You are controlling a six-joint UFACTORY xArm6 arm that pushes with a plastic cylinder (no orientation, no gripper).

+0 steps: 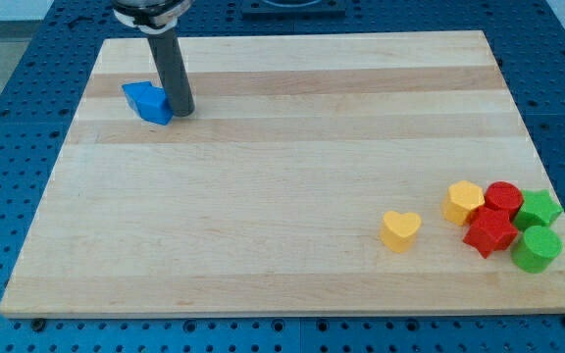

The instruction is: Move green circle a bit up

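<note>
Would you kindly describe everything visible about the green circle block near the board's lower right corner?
The green circle block is a short, solid-looking cylinder in matt bright green, probably painted wood or plastic, standing upright on its flat end on the pale wooden board. It sits at the view's bottom right, the lowest piece of a tight cluster. The red block presses against its left side and the green star-like block lies just above it. My tip is far off, beside the blue block.

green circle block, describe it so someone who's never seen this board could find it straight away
Start at the wooden board and go to the cluster of blocks near its bottom right corner in the view. The green circle is the lowest, rightmost piece there. Its round top sets it apart from the angular green block just above and the red star-like block to its left.
</note>
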